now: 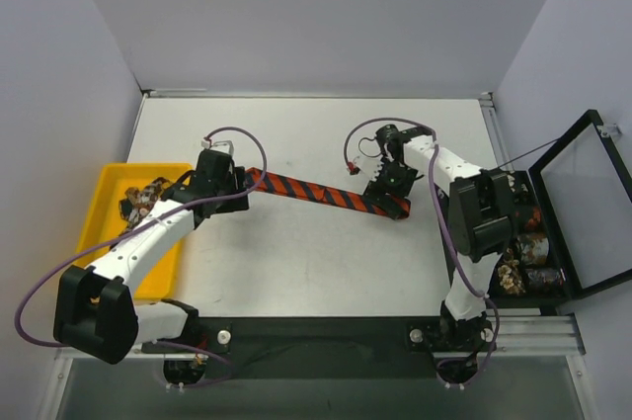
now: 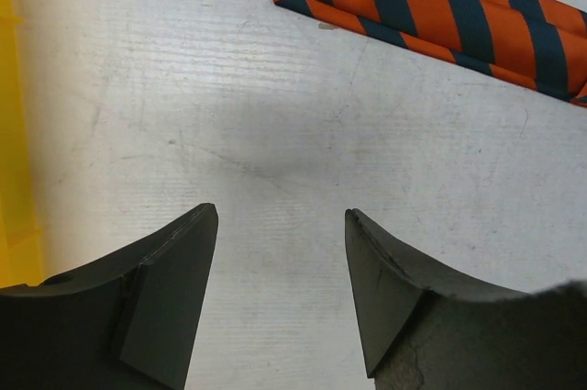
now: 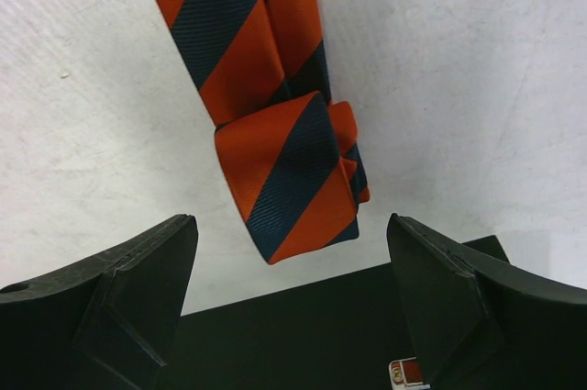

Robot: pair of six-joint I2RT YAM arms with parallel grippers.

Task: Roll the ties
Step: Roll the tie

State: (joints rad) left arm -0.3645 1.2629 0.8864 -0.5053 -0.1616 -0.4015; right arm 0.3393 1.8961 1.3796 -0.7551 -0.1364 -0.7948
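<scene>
While both grippers stand with jaws apart and nothing between them, the right gripper [image 3: 292, 221] hangs just over the folded end of the tie [image 3: 275, 170], and the left gripper [image 2: 281, 211] hovers above the table [image 2: 183, 87] just beside the other end. The tie lies flat, slanting across the table between the pair. It looks light, soft and limp, probably a bit slick, so I'd guess that small fold will slip open unless it's pinched across its full width. To my eye the doubled end at the right is the place to grip, with the left steadying the loose length.
</scene>
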